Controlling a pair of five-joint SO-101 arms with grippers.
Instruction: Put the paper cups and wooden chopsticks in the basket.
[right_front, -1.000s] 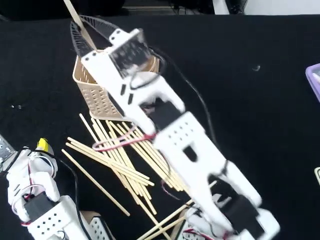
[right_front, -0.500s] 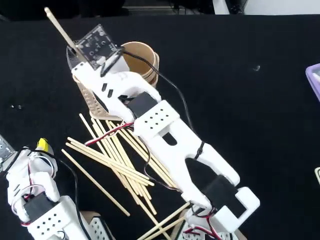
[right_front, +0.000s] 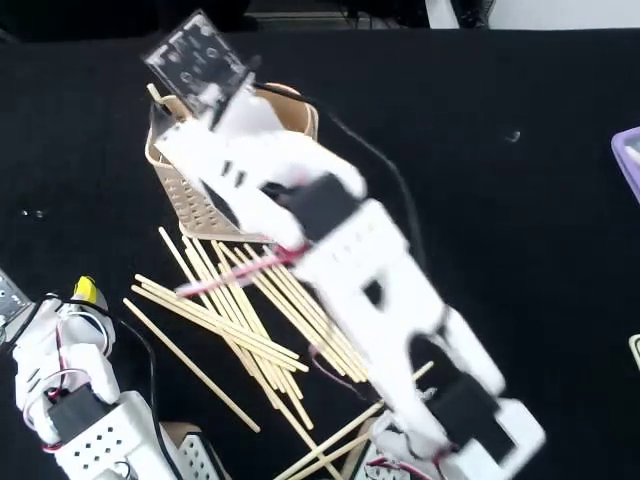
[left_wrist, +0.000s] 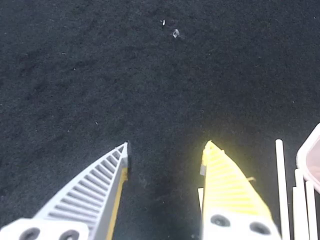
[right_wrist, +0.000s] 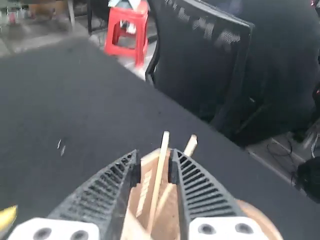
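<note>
A tan perforated basket (right_front: 195, 200) stands at the back left with a paper cup (right_front: 297, 110) inside it. The right arm (right_front: 330, 240) stretches over it, and the right gripper (right_wrist: 153, 151) hangs just above the basket's inside. Its black jaws stand slightly open, and a wooden chopstick (right_wrist: 159, 172) stands upright in the gap. A second chopstick (right_wrist: 190, 145) leans just beyond. Several loose chopsticks (right_front: 235, 315) lie fanned on the black table in front of the basket. The left gripper (left_wrist: 166, 145) is open over bare cloth at the front left, its yellow fingertip (right_front: 86, 290) pointing to the back.
A purple container (right_front: 628, 155) sits at the table's right edge. A few chopstick ends (left_wrist: 281, 190) and a pale rim (left_wrist: 311, 160) lie beside the left gripper. A chair and a red stool (right_wrist: 127, 25) stand beyond the table's far edge.
The right arm moved down over the basket and lowered the long chopstick into it. That chopstick stuck out to the back left before and now only its tip shows. The left arm stayed still.
</note>
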